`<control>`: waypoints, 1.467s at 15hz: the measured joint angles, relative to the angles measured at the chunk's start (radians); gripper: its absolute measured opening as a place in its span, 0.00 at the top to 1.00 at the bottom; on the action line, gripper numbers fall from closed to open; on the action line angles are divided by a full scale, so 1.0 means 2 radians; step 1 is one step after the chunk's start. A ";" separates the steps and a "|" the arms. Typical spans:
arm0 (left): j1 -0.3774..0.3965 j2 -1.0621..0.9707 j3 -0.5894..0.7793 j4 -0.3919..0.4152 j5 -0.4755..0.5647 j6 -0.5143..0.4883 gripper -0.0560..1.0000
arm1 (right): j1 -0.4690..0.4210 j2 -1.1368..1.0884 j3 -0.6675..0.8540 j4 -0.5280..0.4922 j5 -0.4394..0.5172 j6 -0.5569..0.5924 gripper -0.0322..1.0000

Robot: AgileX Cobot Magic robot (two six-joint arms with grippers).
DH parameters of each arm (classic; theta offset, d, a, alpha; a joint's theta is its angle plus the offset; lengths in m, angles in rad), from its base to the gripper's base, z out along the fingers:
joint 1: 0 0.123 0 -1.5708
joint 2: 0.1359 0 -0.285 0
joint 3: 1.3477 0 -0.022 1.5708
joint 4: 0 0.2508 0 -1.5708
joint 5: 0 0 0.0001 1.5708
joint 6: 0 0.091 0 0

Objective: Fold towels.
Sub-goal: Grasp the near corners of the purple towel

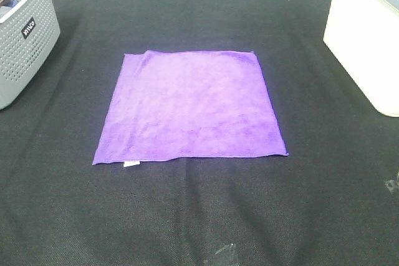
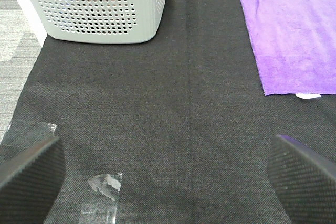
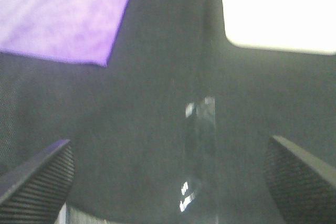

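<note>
Beside towel (image 1: pixel 190 107) — basket (image 1: pixel 25 42), wht bin (image 1: pixel 365 35)

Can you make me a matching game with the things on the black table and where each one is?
Things:
1. purple towel
2. grey basket
3. white bin
4. white tag

Places, seen from the high camera:
A. far right
B. spread flat in the middle
C. at the towel's near hem, by its left corner
D. far left

Pairs: 1-B, 2-D, 3-A, 4-C

Black woven mat (image 1: pixel 56 204) under even light — grey perforated basket (image 1: pixel 22 42) at far left, white box (image 1: pixel 365 35) at far right; clear tape (image 1: pixel 225 253) near front edge.
</note>
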 joint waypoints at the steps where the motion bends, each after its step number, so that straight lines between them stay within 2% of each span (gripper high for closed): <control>1: 0.000 0.026 -0.012 0.000 0.014 0.009 0.01 | 0.000 0.013 -0.010 0.011 -0.007 0.001 0.06; 3: 0.000 0.132 -0.064 0.001 0.052 0.015 0.02 | 0.000 0.121 -0.039 0.034 -0.007 0.002 0.06; 5: 0.000 0.256 -0.119 0.005 0.058 0.006 0.03 | 0.000 0.256 -0.069 0.065 -0.014 -0.001 0.06; 6: 0.000 0.342 -0.150 0.001 0.058 0.005 0.03 | 0.000 0.365 -0.098 0.098 -0.036 -0.018 0.06; 7: 0.000 0.397 -0.168 -0.003 0.058 0.005 0.03 | 0.000 0.425 -0.116 0.122 -0.053 -0.038 0.06; 10: 0.000 0.519 -0.217 -0.035 0.033 0.025 0.03 | 0.000 0.586 -0.182 0.177 -0.079 -0.096 0.07; 11: 0.000 0.519 -0.217 -0.035 0.033 0.025 0.03 | 0.000 0.586 -0.182 0.177 -0.079 -0.096 0.07; 13: 0.000 0.595 -0.246 -0.106 0.024 0.079 0.03 | -0.012 0.645 -0.234 0.185 -0.080 -0.111 0.09; 15: 0.000 0.683 -0.273 -0.180 0.024 0.147 0.03 | -0.068 0.689 -0.286 0.229 -0.072 -0.134 0.14; 16: 0.000 0.726 -0.290 -0.203 0.023 0.167 0.03 | -0.102 0.712 -0.302 0.264 -0.057 -0.151 0.16; 17: 0.000 0.767 -0.310 -0.220 0.019 0.180 0.03 | -0.122 0.733 -0.309 0.288 -0.043 -0.172 0.16; 19: 0.000 0.810 -0.332 -0.242 0.002 0.194 0.03 | -0.128 0.765 -0.310 0.297 -0.016 -0.199 0.16; 21: 0.005 0.835 -0.343 -0.256 -0.013 0.202 0.03 | -0.128 0.776 -0.310 0.292 -0.015 -0.188 0.16; 22: 0.011 0.860 -0.345 -0.269 -0.022 0.212 0.03 | -0.128 0.782 -0.310 0.282 -0.016 -0.180 0.12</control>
